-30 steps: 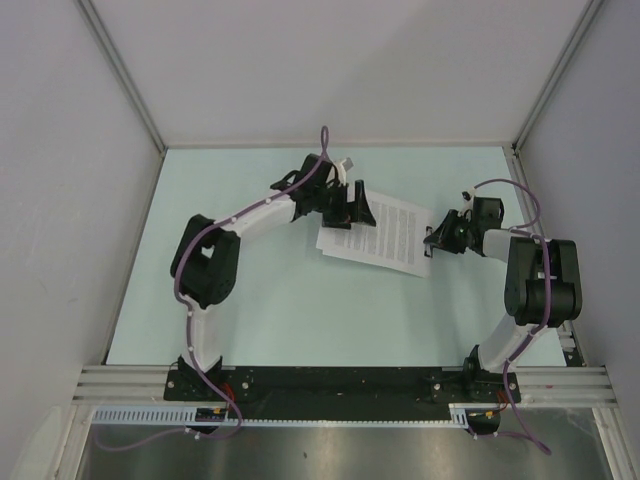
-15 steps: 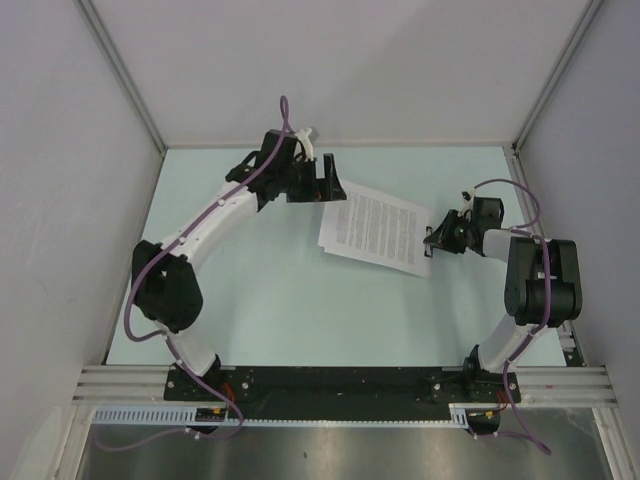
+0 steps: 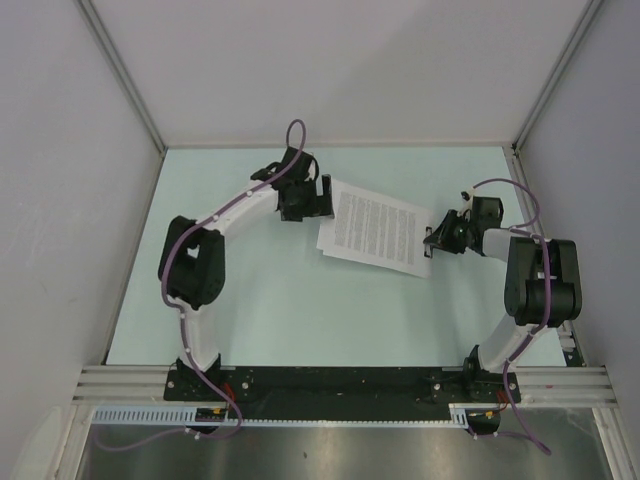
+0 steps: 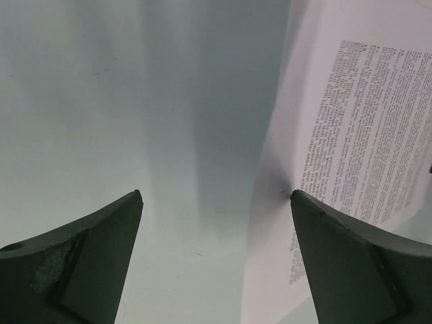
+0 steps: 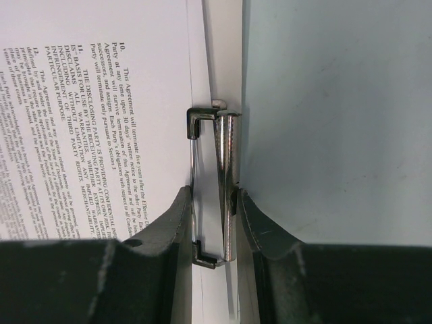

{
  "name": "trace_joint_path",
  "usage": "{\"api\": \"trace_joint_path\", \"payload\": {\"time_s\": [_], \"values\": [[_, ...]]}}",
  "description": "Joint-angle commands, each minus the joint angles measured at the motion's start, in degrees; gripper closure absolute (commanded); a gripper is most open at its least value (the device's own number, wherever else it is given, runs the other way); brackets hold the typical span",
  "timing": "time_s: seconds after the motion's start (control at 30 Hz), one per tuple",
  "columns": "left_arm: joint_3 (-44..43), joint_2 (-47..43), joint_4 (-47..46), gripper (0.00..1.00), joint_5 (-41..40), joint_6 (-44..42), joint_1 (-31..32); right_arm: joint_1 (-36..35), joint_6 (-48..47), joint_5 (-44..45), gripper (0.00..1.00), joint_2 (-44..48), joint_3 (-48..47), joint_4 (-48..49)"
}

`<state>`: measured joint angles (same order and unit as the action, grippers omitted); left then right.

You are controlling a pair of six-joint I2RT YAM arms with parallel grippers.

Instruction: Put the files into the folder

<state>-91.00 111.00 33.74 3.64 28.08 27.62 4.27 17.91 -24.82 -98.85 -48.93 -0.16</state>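
Observation:
The files [image 3: 375, 232] lie as a stack of printed sheets right of the table's middle, a dense page on top, also in the left wrist view [image 4: 364, 115] and the right wrist view [image 5: 101, 101]. The folder [image 5: 226, 54] lies under them and shows only as a plain white strip along their right edge. My right gripper [image 3: 432, 240] is shut on the folder's metal clip [image 5: 214, 182], its own jaws nearly closed. My left gripper [image 3: 318, 197] is open and empty at the stack's far left corner. In its own view [image 4: 216, 196] one finger overlaps the sheet's edge.
The pale green table [image 3: 270, 300] is boxed in by grey walls at the left, back and right. A metal rail [image 3: 340, 380] with both arm bases runs along the near edge.
My left arm swung back and left off the sheet's corner, then came back down beside that corner. The right arm and the stack have not moved.

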Motion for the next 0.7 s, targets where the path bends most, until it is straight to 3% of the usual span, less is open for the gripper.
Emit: {"api": "trace_joint_path", "payload": {"time_s": [0.0, 0.4, 0.67], "values": [[-6.4, 3.3, 1.1, 0.02, -0.5, 2.6, 1.5, -0.9, -0.8, 0.5, 1.00, -0.6, -0.6, -4.7], [-5.1, 6.5, -2.8, 0.11, 3.0, 6.0, 3.1, -1.5, 0.3, -1.0, 1.00, -0.6, -0.9, -3.8], [-3.5, 7.2, -3.9, 0.14, -0.1, 6.2, 3.5, -2.1, 0.7, -2.3, 1.00, 0.4, -0.8, -3.3]]}}
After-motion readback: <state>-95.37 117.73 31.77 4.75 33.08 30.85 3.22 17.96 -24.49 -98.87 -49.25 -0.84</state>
